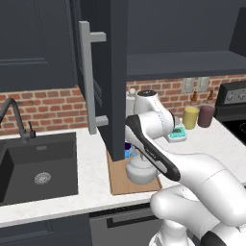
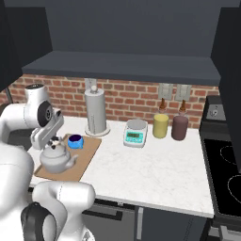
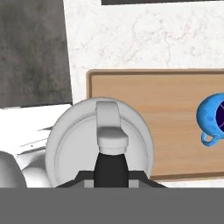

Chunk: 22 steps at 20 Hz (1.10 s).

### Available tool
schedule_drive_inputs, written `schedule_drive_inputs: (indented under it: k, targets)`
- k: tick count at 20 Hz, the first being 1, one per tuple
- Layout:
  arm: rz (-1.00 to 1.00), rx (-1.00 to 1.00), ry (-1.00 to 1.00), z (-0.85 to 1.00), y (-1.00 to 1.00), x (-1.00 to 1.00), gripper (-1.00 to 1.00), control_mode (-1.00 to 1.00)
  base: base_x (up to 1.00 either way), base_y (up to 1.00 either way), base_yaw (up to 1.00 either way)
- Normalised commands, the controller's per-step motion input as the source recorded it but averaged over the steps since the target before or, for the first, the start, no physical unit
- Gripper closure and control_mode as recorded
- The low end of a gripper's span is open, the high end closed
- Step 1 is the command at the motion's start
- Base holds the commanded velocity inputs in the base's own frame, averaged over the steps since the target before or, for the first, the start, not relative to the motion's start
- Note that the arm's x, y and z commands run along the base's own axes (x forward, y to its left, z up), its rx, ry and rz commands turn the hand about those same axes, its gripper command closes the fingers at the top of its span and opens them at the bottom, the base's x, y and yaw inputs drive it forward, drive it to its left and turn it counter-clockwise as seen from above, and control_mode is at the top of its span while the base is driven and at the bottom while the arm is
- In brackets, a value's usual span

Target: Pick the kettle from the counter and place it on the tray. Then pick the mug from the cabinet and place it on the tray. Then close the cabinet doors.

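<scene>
hand (image 2: 55, 140) nearly closed, clamped on the kettle's (image 2: 57, 159) dark top handle; kettle hangs above the tray (image 2: 87, 157) at its near end. mug (image 2: 75, 140) on the tray, at roughly 1 o'clock from the kettle, not touching it. tray lies on the counter (image 2: 155, 164)

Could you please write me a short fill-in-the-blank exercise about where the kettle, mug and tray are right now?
1. The kettle hangs above the wooden ____.
2. The mug beside the kettle is coloured ____.
3. The tray lies on the counter in front of a wall of red ____.
4. The cabinet door above the tray stands ____.

Missing words: tray; blue; brick; open
</scene>
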Motion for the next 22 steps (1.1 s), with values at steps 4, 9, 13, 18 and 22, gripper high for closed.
schedule_drive_inputs:
  k: [4,9,13,18,22]
  targets:
    - [0.0,0.04,0.0,-0.23,0.24,0.06,1.0,-1.0,0.0,0.0,0.0]
    - [0.0,0.01,-0.11,-0.09,0.04,0.19,1.0,-1.0,0.0,0.0,0.0]
    - [0.0,0.0,-0.16,-0.07,0.0,0.13,1.0,-1.0,0.0,0.0,0.0]
    - [0.0,0.0,-0.1,-0.15,0.0,0.02,1.0,-1.0,0.0,0.0,0.0]
    - [0.0,0.0,0.0,-0.11,0.0,0.0,1.0,-1.0,0.0,0.0,0.0]
